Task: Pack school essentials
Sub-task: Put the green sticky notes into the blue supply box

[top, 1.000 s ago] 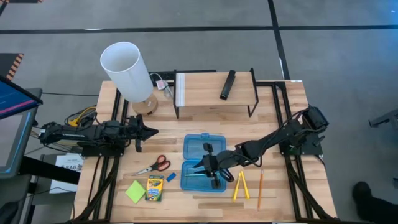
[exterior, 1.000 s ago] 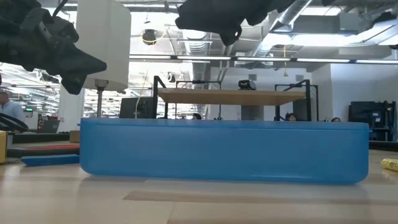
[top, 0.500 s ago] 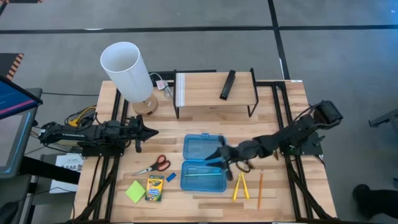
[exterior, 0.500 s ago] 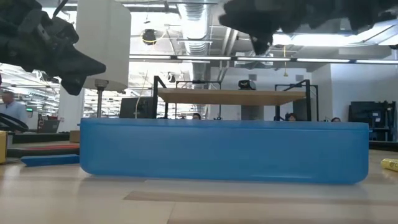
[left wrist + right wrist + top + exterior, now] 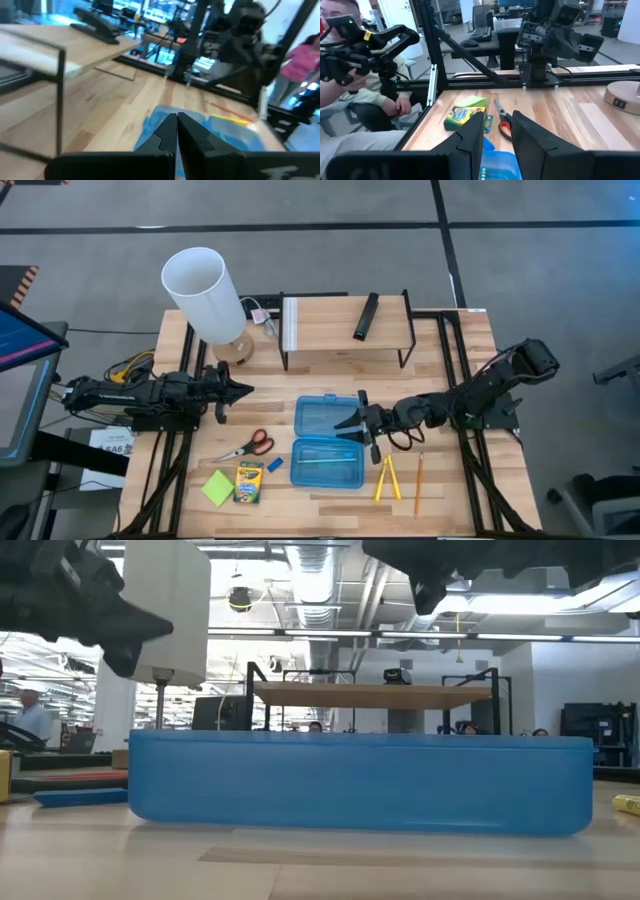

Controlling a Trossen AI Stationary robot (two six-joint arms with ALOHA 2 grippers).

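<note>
The right pincer [image 5: 356, 426], narrowly parted and empty, has lifted clear of the blue case [image 5: 328, 463]; a pale pen [image 5: 322, 461] lies inside; the left pincer [image 5: 240, 391] waits shut; yellow sticks [image 5: 388, 477] likely follow.

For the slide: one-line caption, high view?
Right gripper open above the blue case; left gripper parked shut.

Overhead looks straight down; low camera, table-level (very near), shares the blue case [image 5: 360, 783].
</note>
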